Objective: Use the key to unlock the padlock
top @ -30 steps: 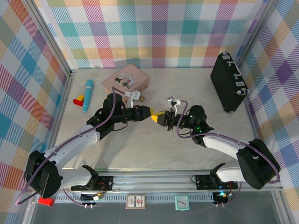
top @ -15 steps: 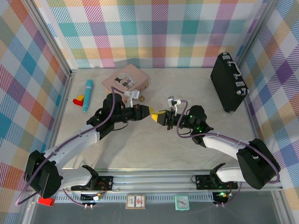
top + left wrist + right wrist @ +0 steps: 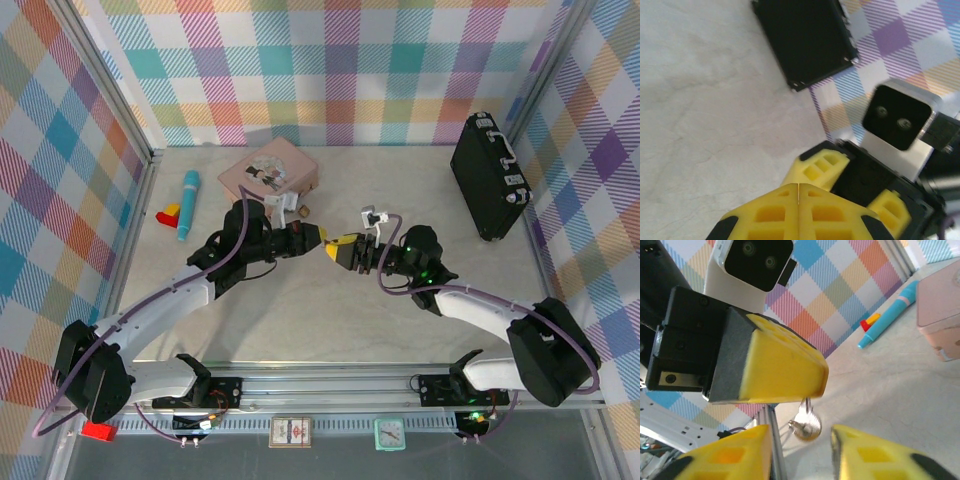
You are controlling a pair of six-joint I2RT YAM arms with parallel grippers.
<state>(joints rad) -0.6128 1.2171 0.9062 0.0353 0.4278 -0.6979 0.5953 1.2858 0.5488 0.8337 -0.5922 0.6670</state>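
Hanging from the clenched left end effector (image 3: 312,237), the padlock (image 3: 806,424) is dangling by its shackle over the table (image 3: 300,310), between the released fingers (image 3: 730,456) of the right end effector (image 3: 340,247). Cannot tell where the key is. Right should be closing slowly, centring on the body and avoiding swing.

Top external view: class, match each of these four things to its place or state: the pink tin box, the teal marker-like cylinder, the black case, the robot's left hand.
Things
1. pink rectangular tin box
2. teal marker-like cylinder
3. black hard case
4. left hand

Places or states
A. by the right wall
B. near the back wall, left of centre
C. beside a small red and yellow block
D. yellow fingers shut, mid-table

Pairs: 1-B, 2-C, 3-A, 4-D
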